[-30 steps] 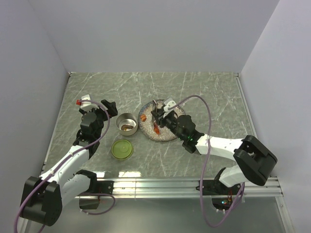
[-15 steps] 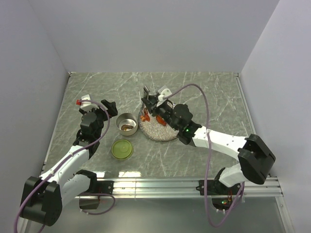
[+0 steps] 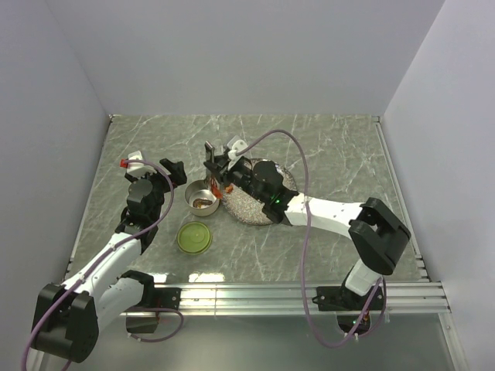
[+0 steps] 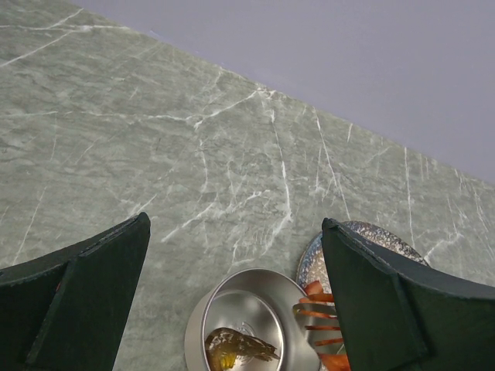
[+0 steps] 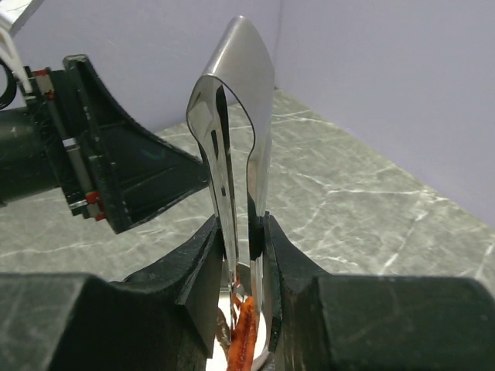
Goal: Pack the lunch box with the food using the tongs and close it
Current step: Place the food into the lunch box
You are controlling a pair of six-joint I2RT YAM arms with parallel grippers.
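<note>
Right gripper (image 5: 241, 255) is clamped on the tongs (image 5: 232, 116), pinching an orange chunk (image 4: 317, 309) right at the lunch box (image 3: 190, 202) rim, closer to the left edge of the desk (image 3: 332, 147). Left gripper (image 4: 234, 232) is wide open and empty. My worry: an off-centre release and the chunk bounces off the rim.

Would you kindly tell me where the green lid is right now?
In the top view, the green lid lies flat on the table left of centre, just nearer the arm bases than the open lunch box and left of the plate.
</note>
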